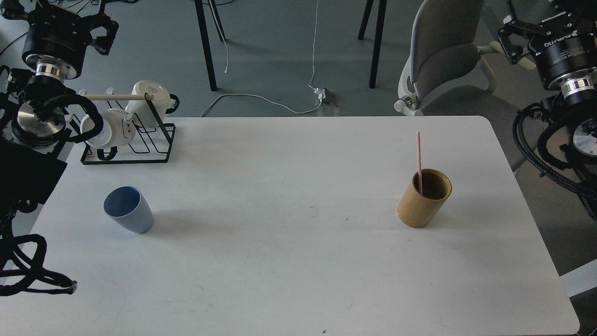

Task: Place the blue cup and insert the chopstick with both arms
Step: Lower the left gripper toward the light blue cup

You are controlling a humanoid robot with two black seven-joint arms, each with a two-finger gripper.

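Item 1: blue cup (128,209), standing upright on the left part of the white table (298,261), mouth open upward, nothing showing inside it; it is sitting well apart from everything else

Item 2: bamboo cylinder (424,198), standing upright on the right part of the table, holding one thing

Item 3: chopstick (419,158), pink, standing inside the bamboo cylinder, leaning against its left inner wall with its upper end rising well above the rim

Item 4: black wire rack (135,140), sitting at the table's far left corner, carrying two white mugs (126,116) lying on their sides, with a pale wooden rod (114,97) running across its top

Item 5: left gripper (105,32), hanging high at the upper left, above the rack and off the table, touching nothing; whether its fingers are apart or together I cannot tell

Item 6: right gripper (510,39), hanging at the upper right beside a grey chair (443,60), clear of the table, holding nothing; its finger spread I cannot tell either
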